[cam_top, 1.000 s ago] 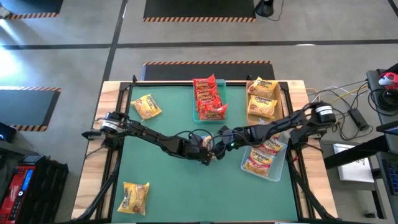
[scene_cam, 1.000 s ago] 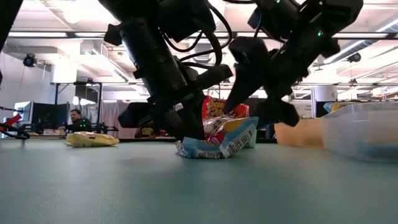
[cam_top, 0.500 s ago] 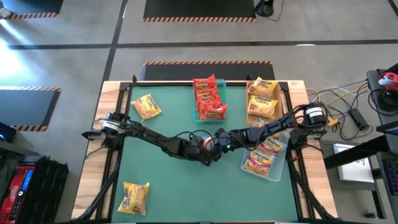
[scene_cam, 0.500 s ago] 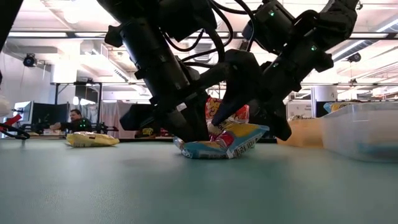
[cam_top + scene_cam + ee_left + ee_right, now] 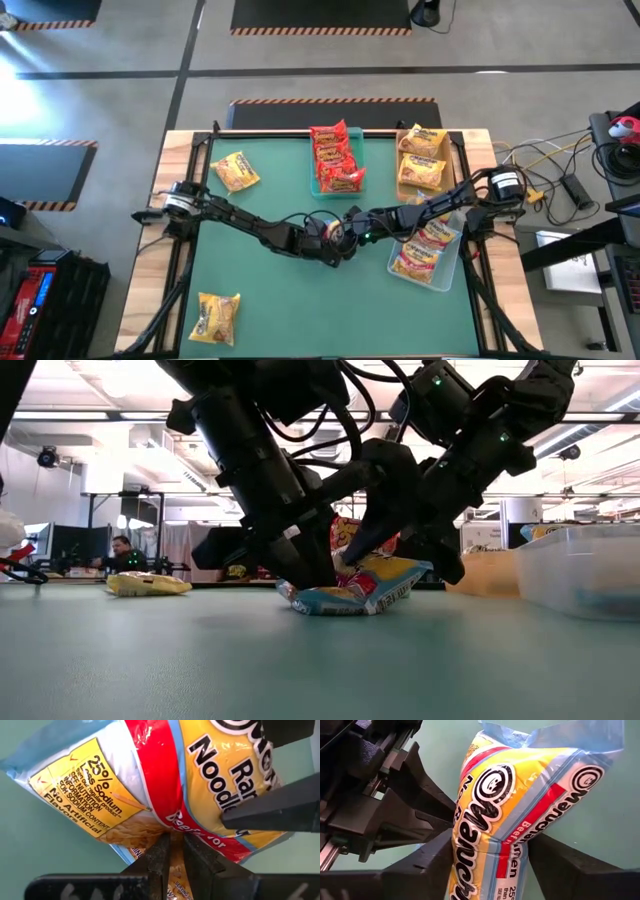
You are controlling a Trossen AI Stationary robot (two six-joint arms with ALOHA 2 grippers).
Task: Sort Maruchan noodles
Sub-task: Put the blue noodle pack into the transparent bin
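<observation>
A yellow-white Maruchan noodles packet (image 5: 355, 592) with red and blue print stands at the table's middle, between both grippers. Its lower edge (image 5: 330, 608) is on the green mat. My left gripper (image 5: 172, 840) reaches in from the left and is shut on the packet. My right gripper (image 5: 492, 855) comes from the right, with one finger on each side of the same packet (image 5: 340, 231). Two loose yellow packets lie at the far left (image 5: 236, 170) and the near left (image 5: 217, 316). My left gripper pinches a bit of the wrapper at one edge (image 5: 170, 826) between its two fingers, slanting down from the table's left. The packet stands tilted above the fingertips. My right gripper has the packet's middle (image 5: 470, 845) between its two fingers (image 5: 430, 865), which lie against its two opposite sides. It slants down from the table's right. The wrapper narrows where the fingers meet it.
At the far edge, a teal tray (image 5: 318, 187) holds red packets and a tan tray (image 5: 401, 150) holds yellow-orange ones. A clear tray (image 5: 396, 266) at the right holds yellow-white packets. A person (image 5: 120, 550) sits in the room behind.
My right gripper has come down and toward the table's left, and its fingers now stand around the packet held by my left gripper. The packet's raised end has sunk a little and it lies flatter. My left gripper has kept still.
</observation>
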